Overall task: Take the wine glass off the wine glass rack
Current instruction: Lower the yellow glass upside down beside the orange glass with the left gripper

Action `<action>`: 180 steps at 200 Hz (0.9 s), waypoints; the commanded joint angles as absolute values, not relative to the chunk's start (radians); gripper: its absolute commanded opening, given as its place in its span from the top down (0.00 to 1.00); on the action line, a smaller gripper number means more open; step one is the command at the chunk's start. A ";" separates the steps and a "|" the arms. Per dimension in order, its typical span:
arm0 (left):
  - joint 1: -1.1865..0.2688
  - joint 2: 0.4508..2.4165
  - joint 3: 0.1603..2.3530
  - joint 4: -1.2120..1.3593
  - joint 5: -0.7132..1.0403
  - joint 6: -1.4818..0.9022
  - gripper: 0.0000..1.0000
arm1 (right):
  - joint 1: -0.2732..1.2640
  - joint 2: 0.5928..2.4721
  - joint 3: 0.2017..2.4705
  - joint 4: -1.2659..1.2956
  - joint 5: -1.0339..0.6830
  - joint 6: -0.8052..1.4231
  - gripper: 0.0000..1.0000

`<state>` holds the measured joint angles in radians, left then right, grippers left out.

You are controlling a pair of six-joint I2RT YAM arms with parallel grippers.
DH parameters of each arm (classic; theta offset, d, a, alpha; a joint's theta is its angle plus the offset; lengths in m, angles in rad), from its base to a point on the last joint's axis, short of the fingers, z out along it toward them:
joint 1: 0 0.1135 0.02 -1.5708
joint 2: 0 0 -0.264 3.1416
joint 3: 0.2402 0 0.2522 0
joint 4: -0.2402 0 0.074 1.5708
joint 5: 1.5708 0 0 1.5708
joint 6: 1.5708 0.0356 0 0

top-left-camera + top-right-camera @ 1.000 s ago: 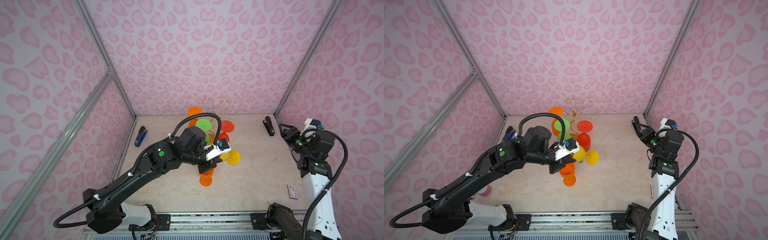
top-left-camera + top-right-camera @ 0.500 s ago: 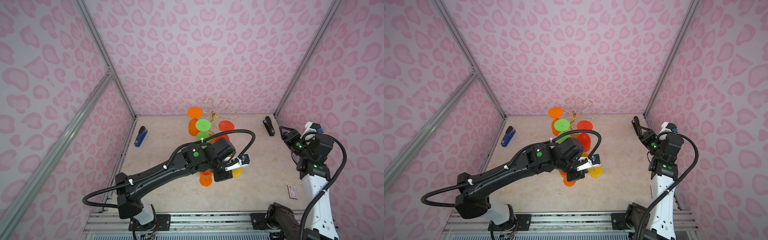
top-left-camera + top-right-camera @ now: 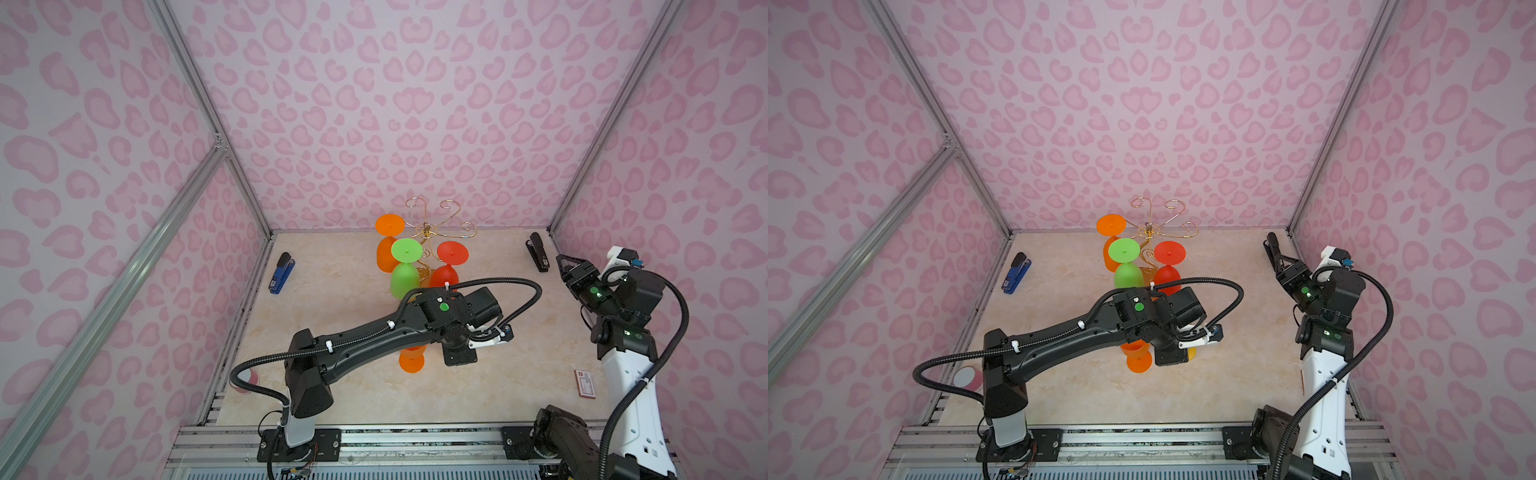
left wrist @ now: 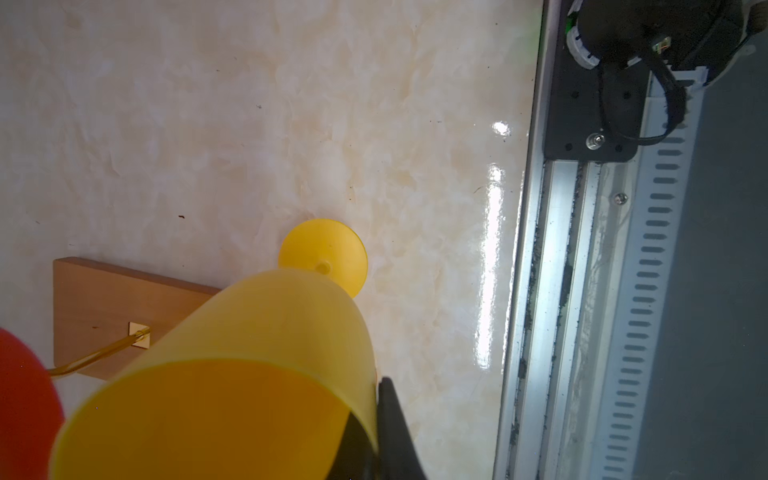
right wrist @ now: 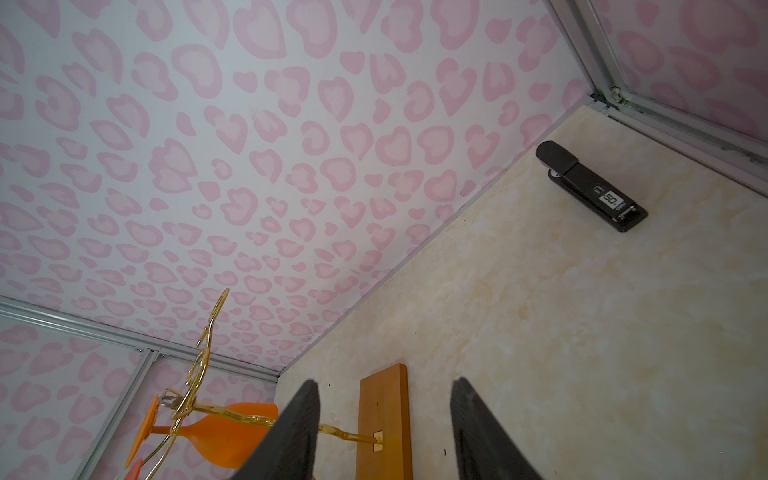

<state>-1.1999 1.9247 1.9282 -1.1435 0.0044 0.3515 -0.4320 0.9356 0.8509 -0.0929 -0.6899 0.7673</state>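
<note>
Blue stapler (image 3: 281, 273) left, black stapler (image 3: 537, 252) right, red-white card (image 3: 585, 383) front-right.

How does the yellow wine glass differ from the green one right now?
Colour: the yellow wine glass versus the green wine glass. Support: green hangs from the wine glass rack; yellow is off it, rim pinched by the left gripper. Pose: green's foot points up; yellow's points down toward the table. Both have the same stemmed shape.
</note>
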 commanded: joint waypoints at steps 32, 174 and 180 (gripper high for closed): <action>-1.198 2.000 1.977 -1.228 0.001 0.380 0.98 | -0.433 0.939 0.834 -0.038 -0.715 0.772 0.49; -1.147 2.053 2.020 -1.268 0.031 0.388 0.74 | -0.432 0.937 0.833 -0.034 -0.719 0.769 0.49; -1.146 2.053 2.022 -1.271 0.035 0.388 0.72 | -0.433 0.939 0.833 -0.031 -0.720 0.770 0.49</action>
